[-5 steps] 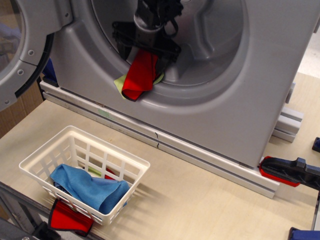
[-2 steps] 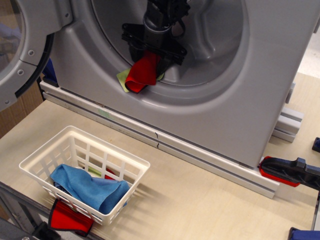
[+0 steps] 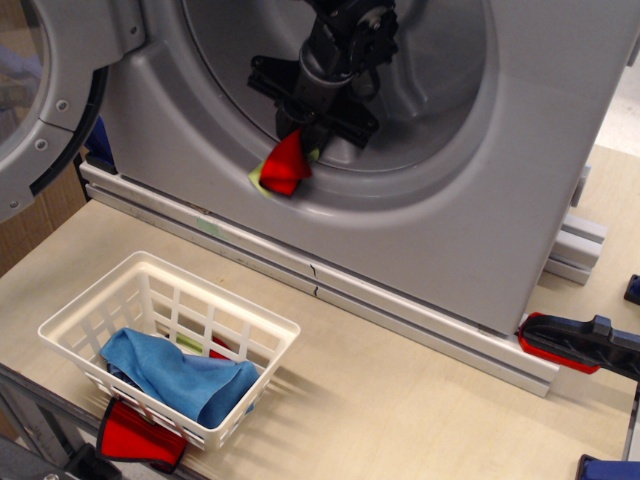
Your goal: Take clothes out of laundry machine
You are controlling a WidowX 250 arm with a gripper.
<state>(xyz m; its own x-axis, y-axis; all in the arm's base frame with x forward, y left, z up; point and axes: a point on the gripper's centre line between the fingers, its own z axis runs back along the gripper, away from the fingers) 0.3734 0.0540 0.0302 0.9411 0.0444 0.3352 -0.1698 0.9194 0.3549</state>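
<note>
While the laundry machine (image 3: 400,190) stands open, one gripper (image 3: 300,135) inside its drum mouth has its jaws closed on the red cloth (image 3: 286,165). One yellow-green cloth (image 3: 258,180) peeks out beside it at the mouth's lower rim. Below the machine, one white basket (image 3: 120,310) on the surface holds one blue cloth (image 3: 180,375).

basket: white plastic (image 3: 262,330), on the table (image 3: 400,410)
blue cloth: inside basket (image 3: 180,375)
red cloth: under basket's front (image 3: 135,437)

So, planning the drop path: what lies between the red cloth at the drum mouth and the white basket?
Only the machine's grey front lip, its base rail and bare tabletop.
</note>
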